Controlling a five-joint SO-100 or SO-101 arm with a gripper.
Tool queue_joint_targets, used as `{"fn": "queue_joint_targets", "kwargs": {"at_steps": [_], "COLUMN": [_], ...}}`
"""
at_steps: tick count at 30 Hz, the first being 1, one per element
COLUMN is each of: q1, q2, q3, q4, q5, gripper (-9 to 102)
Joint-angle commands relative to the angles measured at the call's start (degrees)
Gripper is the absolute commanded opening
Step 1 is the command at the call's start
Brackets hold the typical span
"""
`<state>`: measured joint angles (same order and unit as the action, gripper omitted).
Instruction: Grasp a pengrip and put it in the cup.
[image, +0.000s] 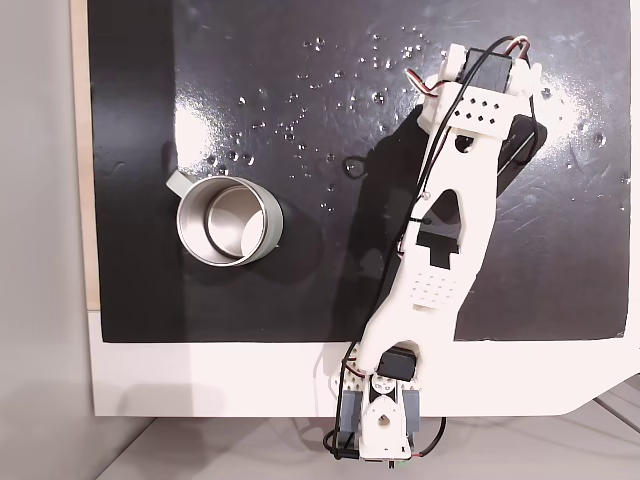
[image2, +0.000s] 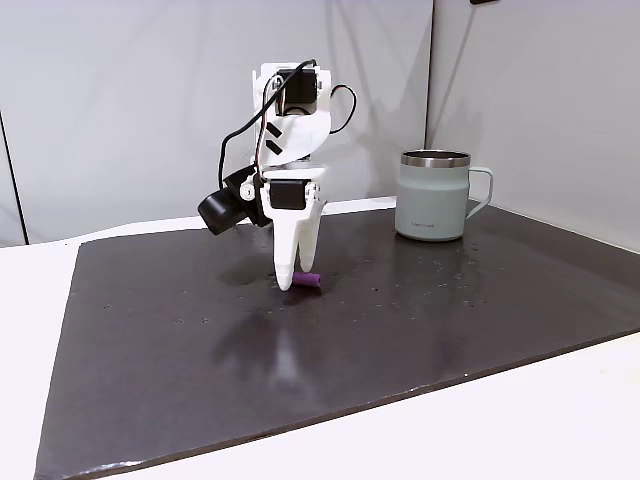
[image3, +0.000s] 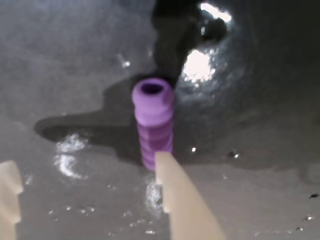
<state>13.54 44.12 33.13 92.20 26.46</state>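
Claw tip-down on the dark mat of the desk in a fixed view from the side, at centre frame, with the purple pengrip lying just beside its tip on the right; whether touching, cannot tell from here. Cup upright at upper right, well apart, handle turned right. Seen from above in a fixed view: arm reaching from bottom centre to upper right, cup at centre left with nothing visible inside. Wrist view: claw open and gripping nothing, one finger at the lower left edge, the other rising from bottom centre, and the pengrip lying on the mat at centre frame, its lower end right at that second fingertip, not inside the gap. Judged step: lining up for the grasp, not yet made. Next, probably a small sideways correction to bring the tube between the fingers, then closing, lifting and carrying to the cup. No brand, label or legible writing anywhere but a small printed mark on the cup's front.
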Motion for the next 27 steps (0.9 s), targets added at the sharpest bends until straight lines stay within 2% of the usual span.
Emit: {"fn": "queue_joint_targets", "kwargs": {"at_steps": [1,15,19,23,27], "q1": [-0.9,-2.6,-3.2,-3.1,-4.0], "q2": [-0.4,1.9,4.6,10.2,15.9], "q3": [-2.1,2.9,9.8,20.1,29.0], "q4": [1.3,3.5,1.5,-4.1,-7.3], "q5": [-0.8,-3.9,-4.0,-4.8,-5.1], "gripper": [27,27,19,0,0]}}
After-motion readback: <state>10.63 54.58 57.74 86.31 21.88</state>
